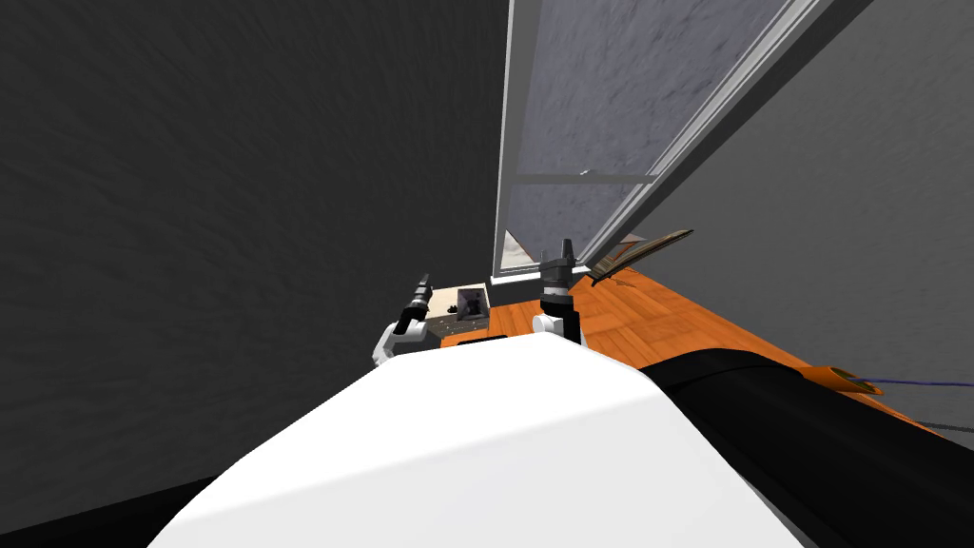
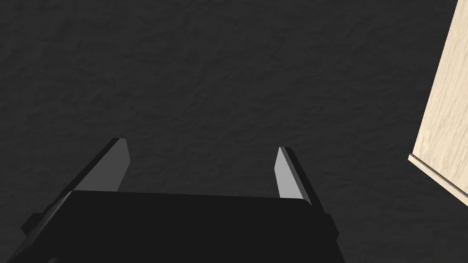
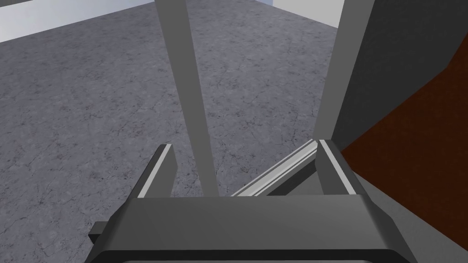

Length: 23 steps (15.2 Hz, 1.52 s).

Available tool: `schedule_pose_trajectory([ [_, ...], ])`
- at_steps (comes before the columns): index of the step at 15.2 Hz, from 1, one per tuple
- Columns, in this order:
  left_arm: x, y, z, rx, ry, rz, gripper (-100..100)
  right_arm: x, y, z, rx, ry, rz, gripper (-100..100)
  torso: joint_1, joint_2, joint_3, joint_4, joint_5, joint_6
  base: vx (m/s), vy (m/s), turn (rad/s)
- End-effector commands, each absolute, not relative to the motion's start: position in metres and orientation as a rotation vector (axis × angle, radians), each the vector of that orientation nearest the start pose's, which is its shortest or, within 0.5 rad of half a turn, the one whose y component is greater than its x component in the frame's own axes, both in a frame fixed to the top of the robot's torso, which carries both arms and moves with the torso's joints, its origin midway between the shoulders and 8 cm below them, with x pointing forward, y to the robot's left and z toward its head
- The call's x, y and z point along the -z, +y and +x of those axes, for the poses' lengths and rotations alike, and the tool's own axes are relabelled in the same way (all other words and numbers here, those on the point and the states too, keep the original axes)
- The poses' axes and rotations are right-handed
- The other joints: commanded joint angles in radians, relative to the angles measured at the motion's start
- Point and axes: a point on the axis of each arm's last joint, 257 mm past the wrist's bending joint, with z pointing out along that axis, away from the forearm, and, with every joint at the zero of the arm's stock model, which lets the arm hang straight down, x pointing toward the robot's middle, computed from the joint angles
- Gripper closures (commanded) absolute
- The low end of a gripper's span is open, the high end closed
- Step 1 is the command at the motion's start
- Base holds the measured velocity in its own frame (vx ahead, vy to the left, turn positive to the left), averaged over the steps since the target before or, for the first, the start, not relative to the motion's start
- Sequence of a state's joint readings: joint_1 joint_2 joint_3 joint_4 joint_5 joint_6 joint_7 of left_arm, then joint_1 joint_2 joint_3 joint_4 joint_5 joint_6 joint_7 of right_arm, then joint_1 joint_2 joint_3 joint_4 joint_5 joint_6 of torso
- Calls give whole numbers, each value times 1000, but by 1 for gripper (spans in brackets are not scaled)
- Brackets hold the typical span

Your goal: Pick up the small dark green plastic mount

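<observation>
A small dark boxy object [image 1: 468, 303] stands on a pale speckled surface [image 1: 453, 326] low ahead of me, with a smaller dark bit [image 1: 449, 309] to its left; I cannot tell their colour or which is the mount. My left gripper [image 1: 425, 278] [image 2: 201, 146] hangs just left of that surface, open and holding nothing, facing a dark grey wall [image 2: 205, 68]. My right gripper [image 1: 567, 244] [image 3: 244, 145] is raised to the right of the surface, in front of the window, open and holding nothing.
The dark grey wall [image 1: 238, 190] is close on the left. A pale wood panel [image 2: 441, 100] stands by the left gripper. A tall window [image 1: 571, 143] rises ahead above the orange wood floor [image 1: 647, 314]. A dark flat thing [image 1: 642, 255] leans by the window. A black bulk [image 1: 761, 400] lies at lower right.
</observation>
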State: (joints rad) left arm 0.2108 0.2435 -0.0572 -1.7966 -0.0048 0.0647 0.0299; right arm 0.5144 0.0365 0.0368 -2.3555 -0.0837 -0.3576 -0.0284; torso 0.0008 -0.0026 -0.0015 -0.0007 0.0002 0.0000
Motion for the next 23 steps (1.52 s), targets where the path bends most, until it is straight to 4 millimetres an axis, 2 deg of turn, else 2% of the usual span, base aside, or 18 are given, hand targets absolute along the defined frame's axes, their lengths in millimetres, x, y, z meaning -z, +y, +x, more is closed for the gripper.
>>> schedule_pose_trajectory([
  [1, 257, 281, 490, 1014, 1403, -1144, -100, -26, -282, 351, -1399, 578, 814, 0, 0, 0, 0, 0, 0, 0, 31, 12, -5],
  [3, 264, 283, 489, 999, 1418, -1162, -100, -26, -282, 351, -1399, 578, 814, 0, 0, 0, 0, 0, 0, 0, 23, 9, -6],
  [4, 282, 286, 492, 977, 1447, -1209, -100, -26, -282, 351, -1399, 578, 814, 0, 0, 0, 0, 0, 0, 0, 20, 7, -4],
  [5, 285, 287, 492, 968, 1454, -1218, -100, -26, -282, 351, -1399, 578, 814, 0, 0, 0, 0, 0, 0, 0, 21, 7, -9],
  [7, 306, 290, 493, 937, 1490, -1276, -100, -26, -282, 351, -1399, 578, 814, 0, 0, 0, 0, 0, 0, 0, 26, 8, -9],
  [8, 306, 290, 493, 937, 1490, -1276, -100, -26, -282, 351, -1399, 578, 814, 0, 0, 0, 0, 0, 0, 0, 18, 6, -5],
  [9, 322, 291, 495, 914, 1516, -1323, -100, -26, -282, 351, -1399, 578, 814, 0, 0, 1, 0, 0, 0, 0, 19, 4, -7],
  [12, 347, 294, 493, 871, 1558, -1392, -100, -26, -282, 351, -1399, 578, 814, 0, 0, 0, 0, 0, 0, 0, 26, 9, -10],
  [13, 347, 294, 493, 871, 1558, -1392, -100, -26, -282, 351, -1399, 578, 814, 0, 0, 0, 0, 0, 0, 0, 21, 7, -3],
  [14, 363, 294, 493, 845, 1585, -1443, -100, -26, -282, 351, -1399, 578, 814, 0, 0, 0, 0, 0, 0, 0, 21, 8, -2],
  [15, 367, 295, 491, 837, 1591, -1451, -100, -26, -282, 351, -1399, 578, 814, 0, 0, 0, 0, 0, 0, 0, 22, 5, -10],
  [16, 381, 295, 491, 817, 1612, -1495, -100, -26, -282, 351, -1399, 578, 814, 0, 0, 0, 0, 0, 0, 0, 28, 4, -11],
  [18, 386, 296, 488, 802, 1624, -1509, -100, -26, -282, 351, -1399, 578, 814, 0, 0, 0, 0, 0, 0, 0, 24, 6, -8],
  [19, 402, 295, 485, 774, 1651, -1561, -100, -26, -282, 351, -1399, 578, 814, 0, 0, 0, 0, 0, 0, 0, 21, 6, -7],
  [20, 404, 295, 484, 768, 1655, -1566, -100, -26, -282, 351, -1399, 578, 814, 0, 0, 0, 0, 0, 0, 0, 23, 7, -10],
  [21, 417, 293, 482, 747, 1676, -1610, -100, -26, -282, 351, -1399, 578, 814, 0, 0, 1, 0, 0, 0, 0, 26, 12, -9],
  [23, 421, 294, 479, 733, 1686, -1623, -100, -26, -282, 351, -1399, 578, 814, 0, 0, 0, 0, 0, 0, 0, 22, 9, -8],
])
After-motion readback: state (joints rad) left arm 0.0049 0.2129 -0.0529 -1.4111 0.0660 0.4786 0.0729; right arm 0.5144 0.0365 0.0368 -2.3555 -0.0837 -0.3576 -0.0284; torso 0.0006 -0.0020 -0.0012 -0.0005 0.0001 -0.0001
